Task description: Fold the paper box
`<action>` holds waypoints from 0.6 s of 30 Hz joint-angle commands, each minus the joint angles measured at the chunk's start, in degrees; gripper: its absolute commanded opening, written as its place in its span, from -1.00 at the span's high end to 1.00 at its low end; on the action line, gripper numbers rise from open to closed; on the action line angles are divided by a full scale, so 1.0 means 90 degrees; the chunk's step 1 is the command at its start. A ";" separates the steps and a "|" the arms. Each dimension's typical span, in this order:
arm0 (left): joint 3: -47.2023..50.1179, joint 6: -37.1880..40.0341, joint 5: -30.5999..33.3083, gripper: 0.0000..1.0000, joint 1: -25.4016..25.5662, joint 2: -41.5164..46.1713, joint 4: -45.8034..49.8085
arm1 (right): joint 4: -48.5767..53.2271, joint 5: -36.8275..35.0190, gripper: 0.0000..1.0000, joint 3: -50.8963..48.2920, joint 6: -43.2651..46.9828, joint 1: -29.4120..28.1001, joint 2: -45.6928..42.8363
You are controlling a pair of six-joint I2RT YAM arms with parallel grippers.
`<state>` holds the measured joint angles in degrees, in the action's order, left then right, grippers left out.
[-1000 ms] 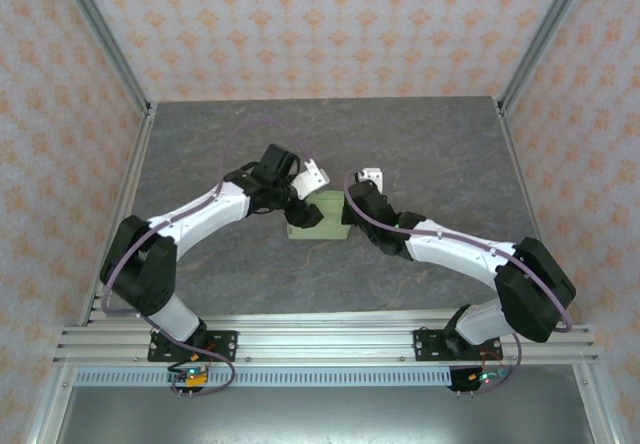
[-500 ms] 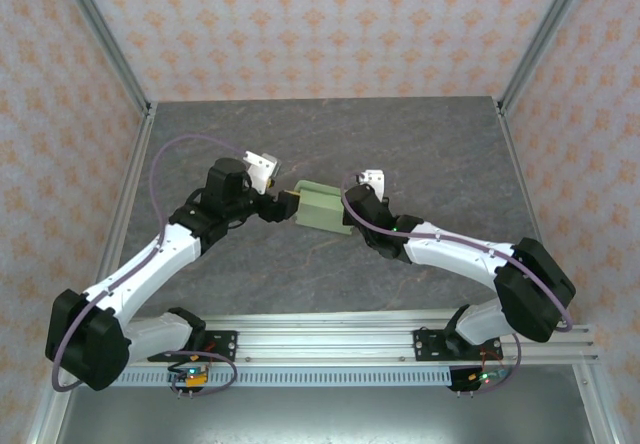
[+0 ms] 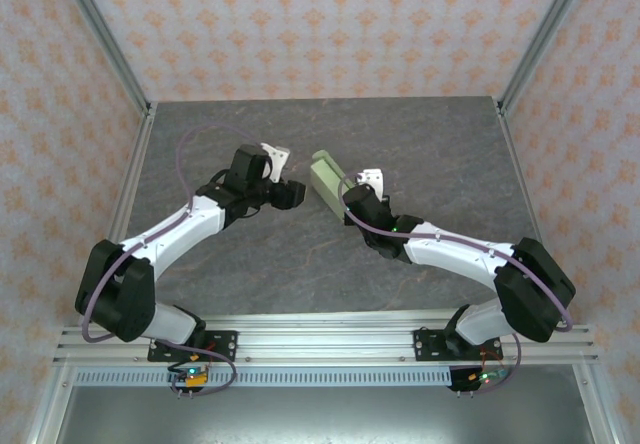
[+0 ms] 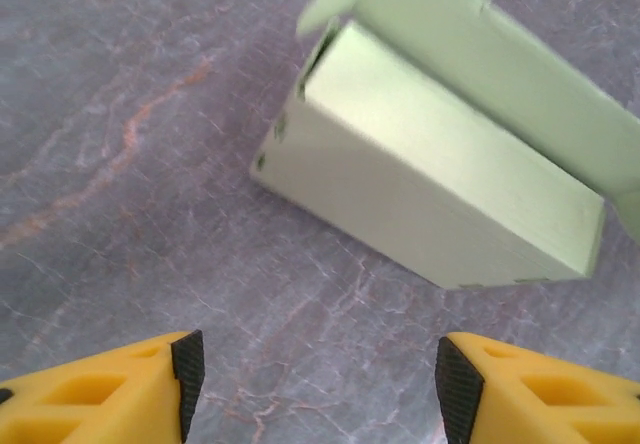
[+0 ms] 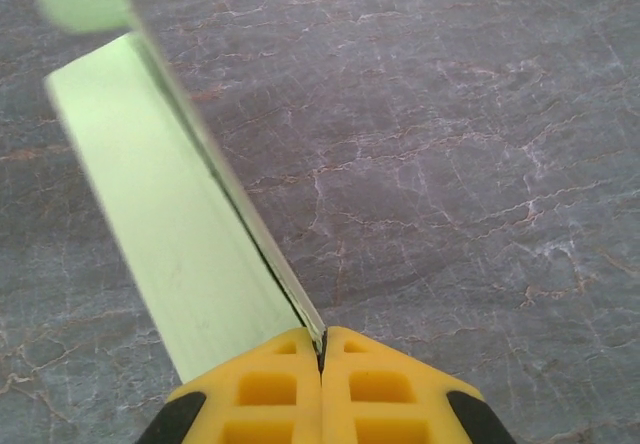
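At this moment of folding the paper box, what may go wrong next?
1. The right gripper pinches the paper box by a thin card edge only, so it may slip out or crease.
2. The left gripper is open and apart from the box; if it pushes, the box may swing around that single pinch instead of folding.

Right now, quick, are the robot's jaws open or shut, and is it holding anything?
Left gripper: open, holding nothing; the paper box is just ahead of it.
Right gripper: shut on a thin edge of the paper box.
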<state>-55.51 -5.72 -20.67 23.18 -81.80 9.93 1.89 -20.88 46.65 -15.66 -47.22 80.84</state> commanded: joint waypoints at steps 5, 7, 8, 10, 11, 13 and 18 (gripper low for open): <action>-0.0917 0.0073 0.0170 -0.38 -0.0295 -0.0503 -0.0403 | 0.0170 -0.0204 0.81 0.0226 0.0207 -0.0046 0.0002; -0.1159 -0.0020 0.0041 -0.38 -0.0338 -0.0788 -0.0411 | 0.0211 -0.0128 0.62 0.0296 0.0051 -0.0046 -0.0040; -0.1245 -0.0095 -0.0050 -0.37 -0.0363 -0.0874 -0.0411 | 0.0200 -0.0096 0.60 0.0294 -0.0015 -0.0046 -0.0070; -0.1324 -0.0238 -0.0218 -0.37 -0.0365 -0.0986 -0.0526 | 0.0192 -0.0058 0.56 0.0309 -0.0136 -0.0046 -0.0155; -0.1340 -0.0288 -0.0293 -0.37 -0.0366 -0.1022 -0.0584 | 0.0227 -0.0058 0.54 0.0332 -0.0173 -0.0041 -0.0180; -0.1449 -0.0212 -0.0453 -0.37 -0.0368 -0.1140 -0.0561 | 0.0305 -0.0053 0.45 0.0387 -0.0311 -0.0036 -0.0230; -0.1864 0.0439 -0.0536 -0.34 -0.0368 -0.1523 -0.0199 | 0.0514 0.0068 0.27 0.0480 -0.0817 0.0058 -0.0449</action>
<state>-68.90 -5.72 -23.66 20.18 -94.50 7.05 4.05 -20.34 48.95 -18.96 -47.20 79.35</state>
